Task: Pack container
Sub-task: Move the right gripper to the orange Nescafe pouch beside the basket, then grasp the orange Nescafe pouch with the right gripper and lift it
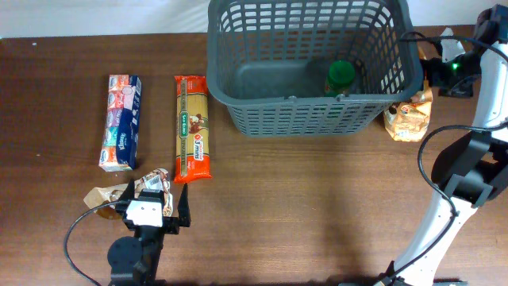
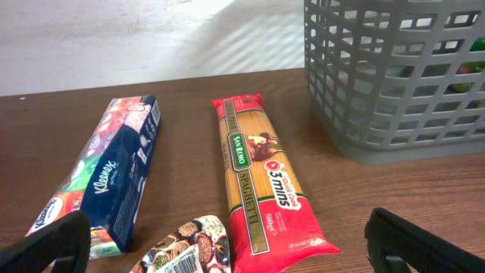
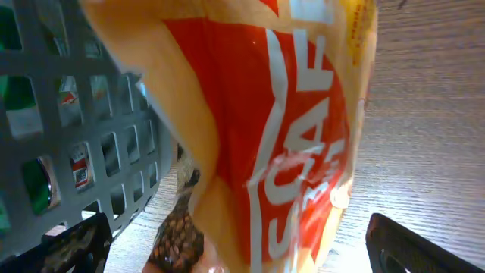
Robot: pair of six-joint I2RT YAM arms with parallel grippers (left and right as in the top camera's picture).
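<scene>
The container (image 1: pixel 309 111) is a dark grey lattice basket at the back of the table, with a green-capped item (image 1: pixel 341 75) inside. Its wall shows at the left of the right wrist view as the container (image 3: pixel 68 129), and the container (image 2: pixel 402 83) also appears at the right of the left wrist view. My right gripper (image 1: pixel 421 95) is open, straddling an orange snack bag (image 3: pixel 265 144) beside the basket's right end; neither finger touches it. My left gripper (image 2: pixel 239 254) is open well above a patterned pouch (image 2: pixel 189 246) near the front left.
A red spaghetti pack (image 1: pixel 193 129) and a blue Kleenex box (image 1: pixel 121 121) lie side by side left of the basket. The orange bag (image 1: pixel 409 117) stands by the basket's right front corner. The right arm's base and cables (image 1: pixel 464 175) stand along the right edge.
</scene>
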